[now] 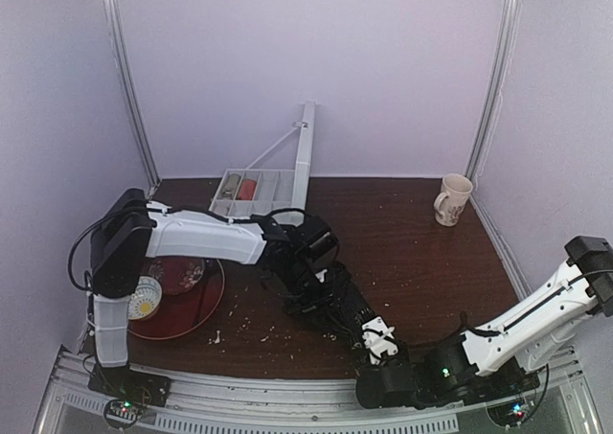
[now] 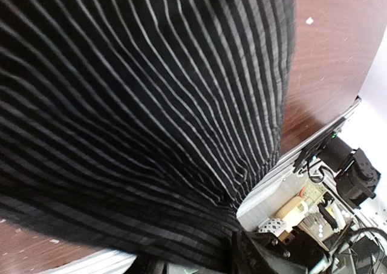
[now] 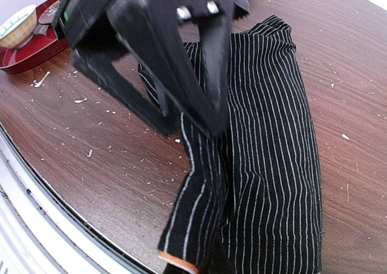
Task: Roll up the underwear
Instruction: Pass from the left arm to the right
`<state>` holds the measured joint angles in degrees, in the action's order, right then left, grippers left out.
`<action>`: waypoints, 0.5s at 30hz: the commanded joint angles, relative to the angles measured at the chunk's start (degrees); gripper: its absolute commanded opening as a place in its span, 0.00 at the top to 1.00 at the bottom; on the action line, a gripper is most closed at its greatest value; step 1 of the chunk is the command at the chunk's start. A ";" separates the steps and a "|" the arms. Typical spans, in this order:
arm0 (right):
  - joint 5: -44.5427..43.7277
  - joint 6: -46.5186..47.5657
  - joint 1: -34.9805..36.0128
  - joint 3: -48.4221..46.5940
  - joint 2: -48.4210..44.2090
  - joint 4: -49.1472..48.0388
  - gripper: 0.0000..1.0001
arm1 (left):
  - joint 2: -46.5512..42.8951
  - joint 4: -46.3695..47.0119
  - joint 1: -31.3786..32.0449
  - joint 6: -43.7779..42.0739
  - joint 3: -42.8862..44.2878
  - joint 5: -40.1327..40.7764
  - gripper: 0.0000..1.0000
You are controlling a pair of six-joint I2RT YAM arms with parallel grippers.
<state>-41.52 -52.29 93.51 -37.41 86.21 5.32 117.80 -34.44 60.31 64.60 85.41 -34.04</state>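
Note:
The underwear (image 1: pixel 337 305), black with pale pinstripes, lies as a long folded strip on the brown table, running from the middle toward the near edge. In the right wrist view the underwear (image 3: pixel 272 135) has one flap lifted, showing an orange hem. My left gripper (image 1: pixel 311 273) stands over its left edge. That left gripper (image 3: pixel 188 127) is open, one finger on the fabric and the other on the wood beside it. My right gripper (image 1: pixel 381 340) is shut on the near end. The underwear (image 2: pixel 151 104) gathers into folds converging at that pinch. The right fingers are hidden.
A red tray (image 1: pixel 196 311) with a bowl (image 1: pixel 146 298) sits at the left by the left arm's base. A grey divided organiser (image 1: pixel 251 190) stands at the back and a mug (image 1: pixel 452 199) at the back right. Pale crumbs dot the wood. The table's metal front rail (image 3: pixel 36 195) is close.

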 commanded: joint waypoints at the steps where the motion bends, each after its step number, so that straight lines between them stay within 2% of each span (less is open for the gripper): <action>1: 0.30 -0.67 -0.26 2.61 -2.51 -1.82 1.00 | -5.11 -2.72 -1.39 -3.13 -0.99 3.64 0.51; 8: 0.52 -1.11 -0.26 4.99 -4.67 -2.87 1.00 | -7.29 -3.00 -2.39 -4.45 -5.10 5.22 0.48; 15: 0.55 -1.27 -0.29 5.33 -4.96 -3.10 1.00 | -7.40 -4.67 -2.74 -5.22 -7.68 7.41 0.40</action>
<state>-40.42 -52.80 93.51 -32.86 82.39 2.33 111.50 -37.85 58.11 60.53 79.37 -28.38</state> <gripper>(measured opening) 0.010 0.576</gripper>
